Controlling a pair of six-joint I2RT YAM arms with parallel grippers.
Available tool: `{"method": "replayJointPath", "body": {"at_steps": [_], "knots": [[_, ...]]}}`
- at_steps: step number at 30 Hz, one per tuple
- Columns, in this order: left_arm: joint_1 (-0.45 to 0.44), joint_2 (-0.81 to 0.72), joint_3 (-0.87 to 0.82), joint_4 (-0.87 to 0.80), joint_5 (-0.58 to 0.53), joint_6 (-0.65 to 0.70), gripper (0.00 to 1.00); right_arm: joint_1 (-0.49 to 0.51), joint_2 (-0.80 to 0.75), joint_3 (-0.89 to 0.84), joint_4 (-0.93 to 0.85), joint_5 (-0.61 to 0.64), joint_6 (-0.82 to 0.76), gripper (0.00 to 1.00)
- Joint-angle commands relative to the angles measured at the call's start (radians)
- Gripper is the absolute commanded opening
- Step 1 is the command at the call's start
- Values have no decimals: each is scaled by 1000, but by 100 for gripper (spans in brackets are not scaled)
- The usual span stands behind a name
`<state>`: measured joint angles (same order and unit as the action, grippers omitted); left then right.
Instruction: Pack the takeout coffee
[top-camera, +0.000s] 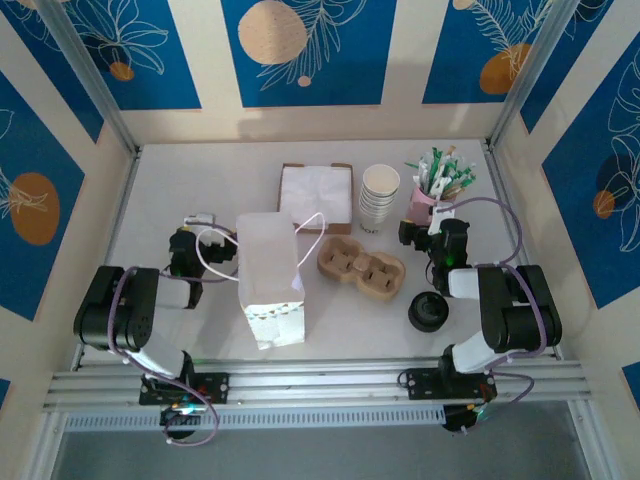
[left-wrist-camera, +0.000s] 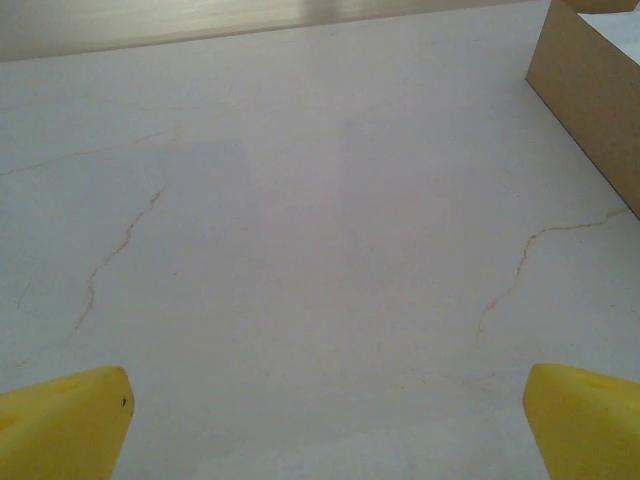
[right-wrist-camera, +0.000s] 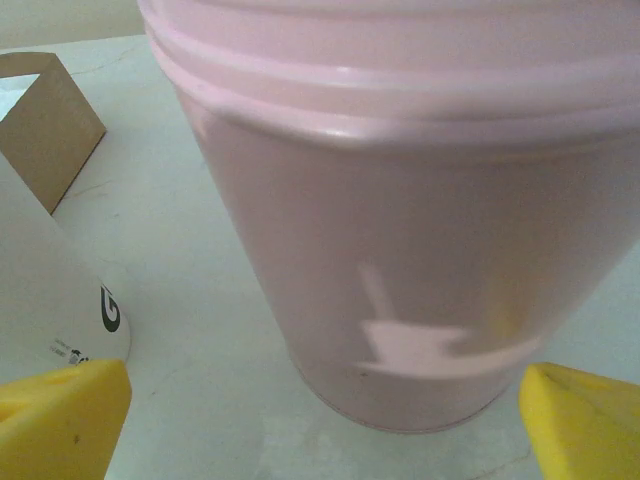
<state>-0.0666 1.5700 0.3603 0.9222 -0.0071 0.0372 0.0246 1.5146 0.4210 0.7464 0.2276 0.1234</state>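
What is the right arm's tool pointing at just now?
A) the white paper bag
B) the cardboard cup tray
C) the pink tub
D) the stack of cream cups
C: in the right wrist view the pink tub looms close ahead of the right tool, whose yellow fingertips stand wide apart.

Top view: looked down from above and behind the arm bases, far enough to take in the whole white veined stone-look table (top-camera: 200, 170).
Left wrist view: sat low and near the table, facing along its bare surface; the left yellow fingertips (left-wrist-camera: 60, 425) stood in the bottom corners.
Right wrist view: was very near the side of the pink cylindrical plastic holder (right-wrist-camera: 400, 250); the right yellow fingertips (right-wrist-camera: 60, 420) stood in the bottom corners.
Shared, top and left wrist: the table and the brown cardboard box (top-camera: 318, 166) (left-wrist-camera: 590, 90).
Shared, top and right wrist: the holder (top-camera: 421, 205), the box and the stack of cream paper cups (top-camera: 379, 197) (right-wrist-camera: 50, 300).
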Motion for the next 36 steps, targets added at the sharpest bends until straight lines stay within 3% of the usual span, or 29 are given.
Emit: {"method": "replayJointPath", "body": {"at_steps": [1,36], "knots": [[7,-12,17,4,24,24,100,-5,-19,17,5,-13,4,99],[8,-21,12,7,7,13,100,2,-39,20,-15,-6,-4,99]]}}
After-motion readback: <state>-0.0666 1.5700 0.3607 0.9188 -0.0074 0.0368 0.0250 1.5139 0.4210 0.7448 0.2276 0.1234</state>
